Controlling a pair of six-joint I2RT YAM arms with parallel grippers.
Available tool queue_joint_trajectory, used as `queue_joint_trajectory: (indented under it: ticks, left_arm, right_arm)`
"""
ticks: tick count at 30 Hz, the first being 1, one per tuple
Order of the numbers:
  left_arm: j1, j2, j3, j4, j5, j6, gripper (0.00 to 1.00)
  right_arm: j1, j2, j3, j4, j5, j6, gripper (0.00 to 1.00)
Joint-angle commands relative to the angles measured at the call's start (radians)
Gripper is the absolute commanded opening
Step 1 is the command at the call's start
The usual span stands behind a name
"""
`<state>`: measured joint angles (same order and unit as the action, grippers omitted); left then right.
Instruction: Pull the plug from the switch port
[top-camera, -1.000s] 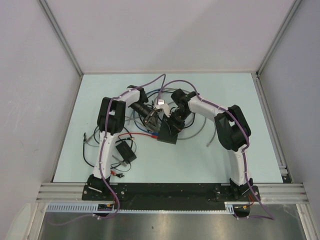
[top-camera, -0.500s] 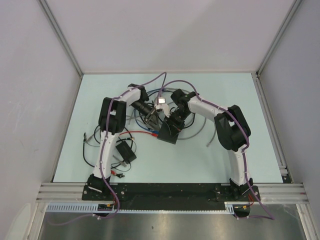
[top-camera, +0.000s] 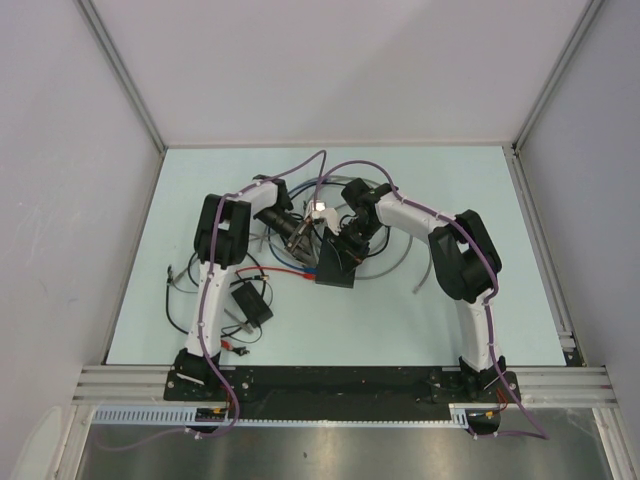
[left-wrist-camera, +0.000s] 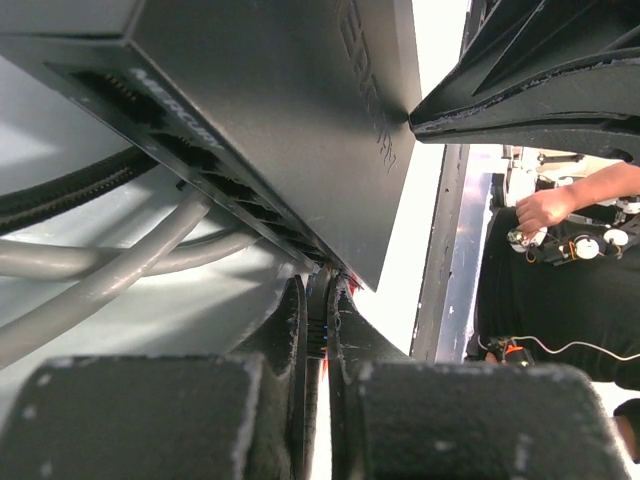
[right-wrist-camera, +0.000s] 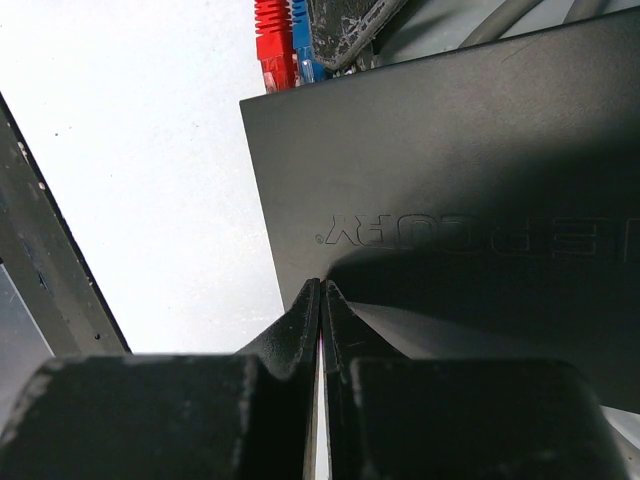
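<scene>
The switch (top-camera: 335, 265) is a flat dark grey box lying between my two arms. In the left wrist view its port row (left-wrist-camera: 215, 165) runs along the narrow edge facing me. My left gripper (left-wrist-camera: 318, 285) is shut on a thin ribbed black plug (left-wrist-camera: 318, 300) at the near end of that row, fingertips almost against the box. From the right wrist a blue plug (right-wrist-camera: 303, 45) and a red plug (right-wrist-camera: 271, 40) stick out side by side from the switch's far edge. My right gripper (right-wrist-camera: 321, 285) is shut and empty, its tips resting on the switch's top face (right-wrist-camera: 450, 180).
Grey cables (left-wrist-camera: 100, 270) run under the switch, and more loop behind the arms (top-camera: 300, 190). A smaller black box with thin wires (top-camera: 250, 303) lies near the left arm's base. One grey cable end (top-camera: 425, 275) rests right of the switch.
My left wrist has shifted slightly left and back with its jaws still shut. The switch and the right arm have hardly moved.
</scene>
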<state>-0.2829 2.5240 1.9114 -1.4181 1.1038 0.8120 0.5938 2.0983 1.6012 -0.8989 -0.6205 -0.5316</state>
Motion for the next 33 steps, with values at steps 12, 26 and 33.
queue_joint_trajectory:
  ticks: [12,26,33]
  left_arm:
    - [0.039,-0.057,0.047,0.077,-0.157,-0.023,0.00]
    - [0.047,-0.054,-0.064,0.057,-0.211,0.072,0.00]
    - [0.047,-0.073,-0.060,0.106,-0.335,0.003,0.00]
  right_arm:
    - [-0.006,0.077,-0.014,0.035,0.110,-0.028,0.04]
    - [-0.011,0.085,-0.009,0.038,0.114,-0.024,0.04]
    - [-0.011,0.101,0.009,0.034,0.107,-0.024,0.04]
